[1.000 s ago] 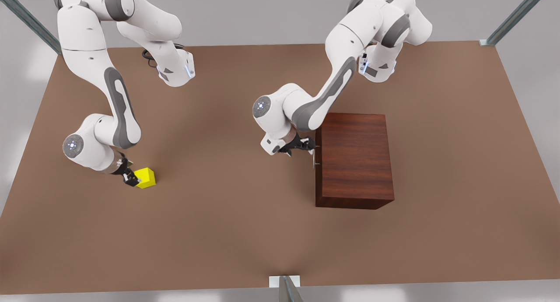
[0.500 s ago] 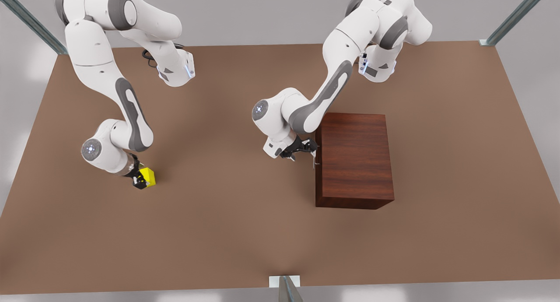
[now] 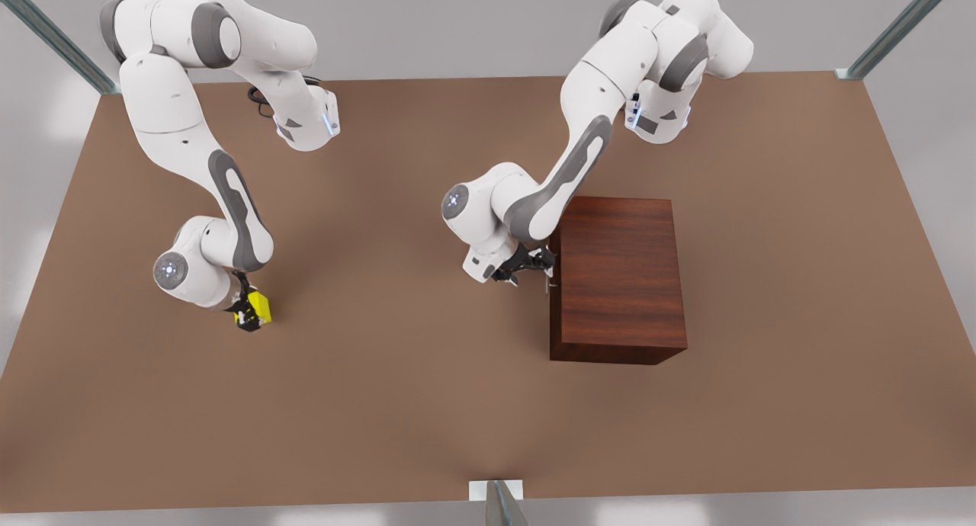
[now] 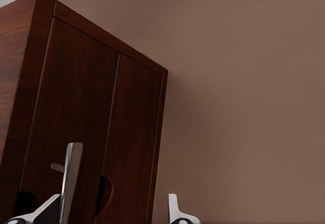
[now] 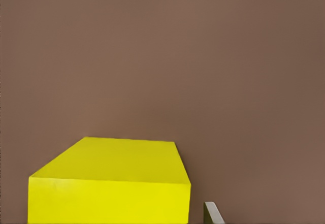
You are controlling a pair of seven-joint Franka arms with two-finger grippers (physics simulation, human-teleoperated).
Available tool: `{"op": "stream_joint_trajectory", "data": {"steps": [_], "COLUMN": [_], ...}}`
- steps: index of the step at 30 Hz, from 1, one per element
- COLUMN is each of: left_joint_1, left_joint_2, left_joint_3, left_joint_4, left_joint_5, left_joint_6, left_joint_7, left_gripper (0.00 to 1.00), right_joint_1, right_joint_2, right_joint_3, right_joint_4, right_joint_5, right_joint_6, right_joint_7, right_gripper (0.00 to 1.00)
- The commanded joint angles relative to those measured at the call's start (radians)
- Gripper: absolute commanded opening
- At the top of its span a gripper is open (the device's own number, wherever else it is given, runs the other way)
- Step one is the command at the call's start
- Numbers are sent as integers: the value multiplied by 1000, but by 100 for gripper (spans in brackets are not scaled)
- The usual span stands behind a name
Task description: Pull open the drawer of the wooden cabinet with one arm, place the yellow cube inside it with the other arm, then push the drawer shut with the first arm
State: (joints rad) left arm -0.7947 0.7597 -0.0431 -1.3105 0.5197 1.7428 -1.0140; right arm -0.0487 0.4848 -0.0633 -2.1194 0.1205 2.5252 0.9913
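Right claw at the cube, left claw at the cabinet handle

On the front view's left, the right claw (image 3: 248, 314) is spread around the yellow cube (image 3: 260, 307) resting on the desk (image 3: 427, 404). Farther right, the left claw (image 3: 538, 267) is wide open around the silver handle (image 4: 70, 178) of the closed drawer (image 4: 76, 127) in the wooden cabinet (image 3: 618, 278).

We see the yellow cube (image 5: 109, 183) resting on the brown table (image 5: 203, 56), close under the camera, with one pale fingertip (image 5: 213, 215) of the right gripper just beside it.
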Motion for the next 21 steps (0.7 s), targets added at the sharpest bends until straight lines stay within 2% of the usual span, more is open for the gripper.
{"op": "stream_joint_trajectory", "data": {"steps": [1, 4, 7, 9, 10, 14, 21], "left_joint_1": [0, 2, 6, 5, 5, 2, -4], "left_joint_2": [0, 0, 0, 0, 0, 0, 0], "left_joint_3": [0, 0, 0, -1, -1, -3, -9], "left_joint_4": [0, 0, 2, 2, 2, 2, 11], "left_joint_5": [-3, -12, -17, -18, -20, -30, -30], "left_joint_6": [20, 41, 46, 49, 50, 50, 61], "left_joint_7": [-32, -34, -35, -41, -43, -46, -66], "left_gripper": [100, 100, 100, 100, 100, 100, 100], "right_joint_1": [0, -3, -3, -5, -7, -10, -10], "right_joint_2": [1, 5, 5, 3, 1, -9, -17], "right_joint_3": [-1, -1, -1, -1, -3, -4, -12], "right_joint_4": [6, 10, 10, 10, 12, 12, 12], "right_joint_5": [-2, -2, -2, -4, -4, -7, -15], "right_joint_6": [1, 3, 3, 3, 3, 1, 0], "right_joint_7": [53, 59, 64, 70, 75, 73, 87], "right_gripper": [100, 100, 92, 92, 84, 84, 73]}}
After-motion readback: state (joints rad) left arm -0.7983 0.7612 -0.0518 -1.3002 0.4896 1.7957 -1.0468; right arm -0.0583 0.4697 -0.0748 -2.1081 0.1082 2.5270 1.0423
